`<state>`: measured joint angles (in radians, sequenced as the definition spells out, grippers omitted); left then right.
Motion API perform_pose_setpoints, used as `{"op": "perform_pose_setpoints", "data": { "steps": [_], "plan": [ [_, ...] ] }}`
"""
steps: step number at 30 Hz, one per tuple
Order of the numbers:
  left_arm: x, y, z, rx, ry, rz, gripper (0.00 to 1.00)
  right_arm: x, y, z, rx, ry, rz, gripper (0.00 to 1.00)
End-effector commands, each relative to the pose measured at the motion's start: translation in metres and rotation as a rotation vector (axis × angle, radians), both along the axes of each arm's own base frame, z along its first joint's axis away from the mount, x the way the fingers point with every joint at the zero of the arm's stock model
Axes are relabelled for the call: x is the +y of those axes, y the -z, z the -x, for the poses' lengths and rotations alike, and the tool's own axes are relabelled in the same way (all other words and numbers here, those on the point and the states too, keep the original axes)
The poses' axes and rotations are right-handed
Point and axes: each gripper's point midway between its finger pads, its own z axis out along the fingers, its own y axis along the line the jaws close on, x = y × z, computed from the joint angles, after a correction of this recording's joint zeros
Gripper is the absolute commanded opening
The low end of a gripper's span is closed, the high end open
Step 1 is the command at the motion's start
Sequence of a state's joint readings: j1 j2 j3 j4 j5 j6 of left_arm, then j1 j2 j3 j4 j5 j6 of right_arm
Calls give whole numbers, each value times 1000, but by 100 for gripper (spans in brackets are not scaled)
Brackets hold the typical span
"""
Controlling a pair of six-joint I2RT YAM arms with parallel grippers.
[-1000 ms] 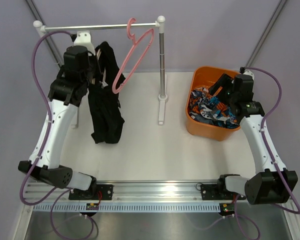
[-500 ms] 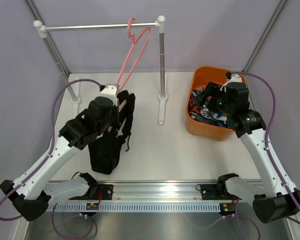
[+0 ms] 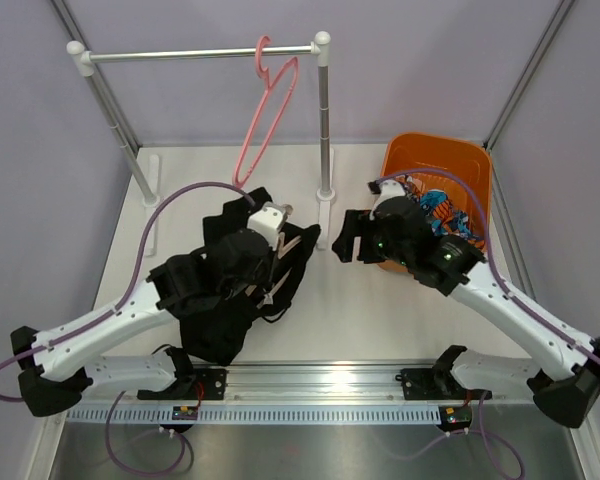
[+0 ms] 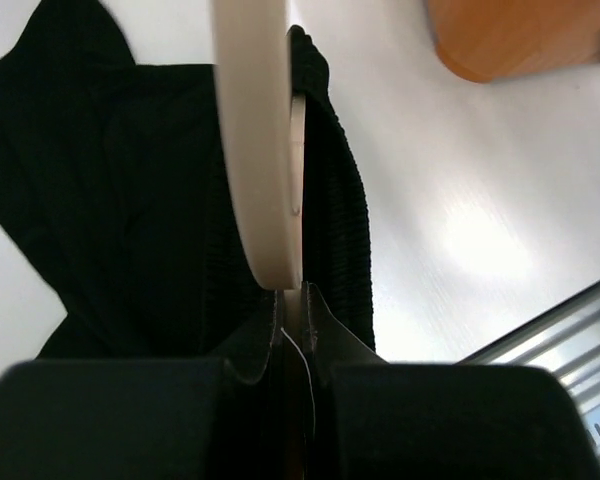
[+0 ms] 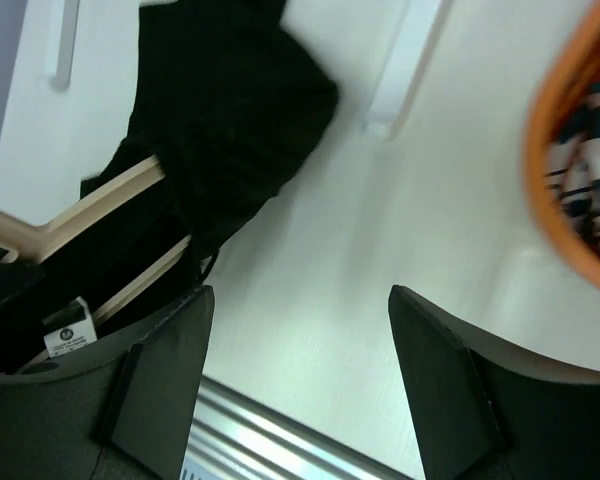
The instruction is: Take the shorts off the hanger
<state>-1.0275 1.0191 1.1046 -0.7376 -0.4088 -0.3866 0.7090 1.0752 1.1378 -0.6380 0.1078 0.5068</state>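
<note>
A robotics lab test cell: plain lavender panels (image 3: 430, 70) on metal struts (image 3: 521, 80) enclose a white table (image 3: 380, 300), two arms (image 3: 110, 320) bolted to an aluminium rail (image 3: 310, 375) at its near edge

Bare table (image 3: 365, 315) lies open between the black shorts (image 3: 215, 325) and the right arm (image 3: 500, 295). The right end effector (image 3: 347, 240), jaws wide, hangs over it just beside the wooden hanger (image 5: 100, 200) carrying the shorts. Behind that gap, the rack post (image 3: 325, 120) and its foot (image 3: 324, 215) stand in the way (a pink hanger (image 3: 265, 110) dangles left of the post). The orange bin (image 3: 467, 160) closes off the far right corner.
</note>
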Motion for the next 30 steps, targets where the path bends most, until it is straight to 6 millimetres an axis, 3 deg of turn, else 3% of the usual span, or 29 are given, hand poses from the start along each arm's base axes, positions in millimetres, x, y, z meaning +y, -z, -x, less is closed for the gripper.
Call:
{"op": "perform_pose_setpoints", "data": {
  "steps": [1, 4, 10, 12, 16, 19, 20, 22, 26, 28, 30],
  "plan": [
    [-44, -56, -15, -121, 31, 117, 0, 25, 2, 1, -10, 27, 46, 79],
    [-57, -58, -12, -123, 59, 109, 0, 40, 17, -4, 9, 32, 90, 79],
    [-69, -61, -3, -127, 92, 125, 0, 58, 28, -18, 17, 50, 129, 78],
    [-69, -63, -1, -131, 98, 125, 0, 59, 36, -23, 26, 74, 158, 73],
    [-65, -69, 6, -137, 109, 142, 0, 58, 42, -29, 17, 102, 180, 49],
    [-59, -70, 11, -133, 116, 146, 0, 51, 39, -36, -9, 140, 202, 31],
    [-57, -70, 14, -130, 125, 152, 0, 47, 33, -40, -23, 162, 214, 17],
    [-50, -69, 17, -126, 115, 162, 0, 40, 24, -46, -37, 186, 217, 5],
    [-29, -56, 23, -111, 99, 134, 0, 7, -2, -68, -54, 267, 182, 0],
    [-23, -56, 29, -108, 108, 158, 0, -19, 0, -89, -36, 319, 195, 0],
    [-14, -62, 37, -107, 122, 203, 0, -29, 2, -97, -23, 325, 210, 0]
  ]
}}
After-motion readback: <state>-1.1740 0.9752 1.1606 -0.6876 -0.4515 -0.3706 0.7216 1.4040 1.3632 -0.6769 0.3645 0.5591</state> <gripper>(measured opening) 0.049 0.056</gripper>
